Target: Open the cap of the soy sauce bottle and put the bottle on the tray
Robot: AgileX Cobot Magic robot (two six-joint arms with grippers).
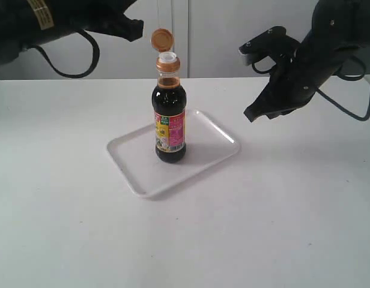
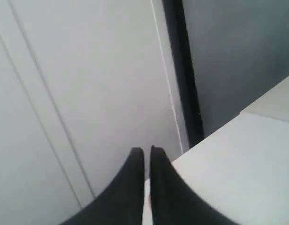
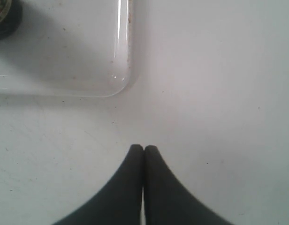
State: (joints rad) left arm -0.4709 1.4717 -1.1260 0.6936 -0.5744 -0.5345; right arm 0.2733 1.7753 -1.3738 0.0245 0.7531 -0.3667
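The soy sauce bottle (image 1: 170, 123) stands upright on the white tray (image 1: 218, 144), and a bit of its dark base (image 3: 4, 21) shows in the right wrist view beside the tray's corner (image 3: 121, 70). Its golden-orange cap (image 1: 162, 39) is flipped up and back, baring the white spout (image 1: 167, 57). My left gripper (image 2: 147, 150) is closing with nothing in it, raised at the back left, away from the bottle. Shut and empty, my right gripper (image 3: 144, 148) hangs above the table to the right of the tray, with its fingertips (image 1: 251, 114) clear of the rim.
The white table (image 1: 281, 228) stretches around the tray. A pale panelled wall (image 1: 233, 36) stands behind it, with a dark vertical gap (image 2: 182, 70) showing in the left wrist view. Black cables loop from both arms.
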